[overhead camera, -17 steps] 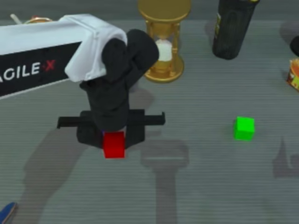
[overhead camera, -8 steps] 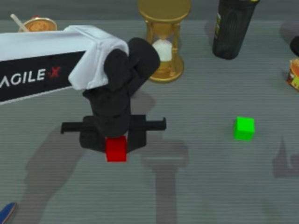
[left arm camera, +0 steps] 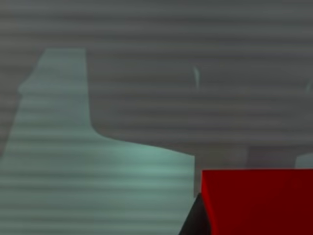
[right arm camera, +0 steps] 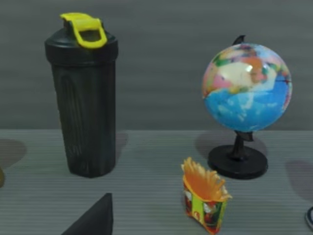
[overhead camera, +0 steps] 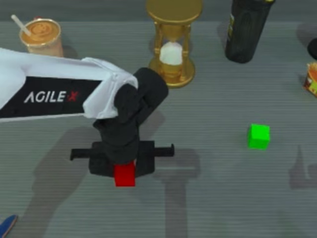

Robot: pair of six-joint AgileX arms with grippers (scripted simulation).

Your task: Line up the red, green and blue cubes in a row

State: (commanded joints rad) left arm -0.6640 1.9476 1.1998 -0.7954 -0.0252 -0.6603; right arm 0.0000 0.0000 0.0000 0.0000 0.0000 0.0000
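Note:
The red cube (overhead camera: pixel 125 176) is left of the table's middle, with my left gripper (overhead camera: pixel 124 167) shut on it from above. In the left wrist view the red cube (left arm camera: pixel 257 201) fills one corner, and a dark fingertip (left arm camera: pixel 196 219) presses against its side. Off to the right the green cube (overhead camera: pixel 258 136) sits alone on the table. The blue cube is out of view. My right arm is outside the top view. Its wrist view shows only one dark fingertip (right arm camera: pixel 98 215), set well to the side with nothing against it.
A gold hourglass (overhead camera: pixel 173 44) and a black shaker bottle (overhead camera: pixel 246 29) stand at the back. A drink cup (overhead camera: pixel 42 35) is at the back left and a box of fries (overhead camera: pixel 312 79) at the right edge. The globe (right arm camera: pixel 247 88) stands beside the fries.
My left arm has carried the red cube a little toward the table's front and slightly to the right. Its move has uncovered the drink cup at the back left.

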